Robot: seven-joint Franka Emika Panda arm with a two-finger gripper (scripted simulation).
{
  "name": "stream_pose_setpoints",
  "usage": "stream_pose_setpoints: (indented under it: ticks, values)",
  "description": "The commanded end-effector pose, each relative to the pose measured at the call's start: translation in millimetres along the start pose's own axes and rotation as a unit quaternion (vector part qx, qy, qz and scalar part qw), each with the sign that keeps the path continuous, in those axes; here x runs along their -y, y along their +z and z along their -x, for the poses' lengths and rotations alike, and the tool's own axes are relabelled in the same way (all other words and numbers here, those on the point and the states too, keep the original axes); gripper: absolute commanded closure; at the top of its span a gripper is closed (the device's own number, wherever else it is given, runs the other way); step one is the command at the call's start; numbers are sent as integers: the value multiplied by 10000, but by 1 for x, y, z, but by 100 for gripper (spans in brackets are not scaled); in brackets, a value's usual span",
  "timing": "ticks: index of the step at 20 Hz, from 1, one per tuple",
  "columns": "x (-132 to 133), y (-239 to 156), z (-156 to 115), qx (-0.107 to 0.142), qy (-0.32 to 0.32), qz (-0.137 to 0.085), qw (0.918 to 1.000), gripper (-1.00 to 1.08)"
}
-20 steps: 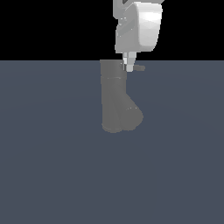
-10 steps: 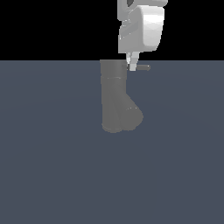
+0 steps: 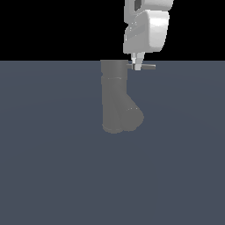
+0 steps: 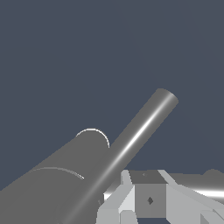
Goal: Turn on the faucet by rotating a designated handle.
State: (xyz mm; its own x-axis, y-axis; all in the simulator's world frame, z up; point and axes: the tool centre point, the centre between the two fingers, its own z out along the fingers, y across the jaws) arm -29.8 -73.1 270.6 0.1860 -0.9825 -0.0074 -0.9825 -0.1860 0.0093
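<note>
At the faucet's (image 3: 115,97) top, the handle (image 3: 147,67) juts toward 3 o'clock, and the gripper (image 3: 136,66) hangs against it, apparently to push it round; its closure cannot be judged.

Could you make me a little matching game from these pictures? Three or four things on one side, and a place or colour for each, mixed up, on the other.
Things:
1. faucet
2. handle
3. tool
4. ground

Descriptions:
A. flat dark blue-grey surface beneath everything
B. white, coming down from above with its fingertips at the thin rod
C. matte grey upright cylinder with a fat angled stub low on the exterior view's right
D. slim light-grey rod sticking sideways from the cylinder's top, toward the exterior view's right

Pairs: 1-C, 2-D, 3-B, 4-A
</note>
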Motion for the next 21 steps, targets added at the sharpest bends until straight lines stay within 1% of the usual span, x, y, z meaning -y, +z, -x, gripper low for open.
stream_pose_setpoints:
  ticks: [1,21]
  values:
    - [4,0,-21,-29,131,-44,9999,108]
    - [33,-1,-66,-35,251,-47,9997,108]
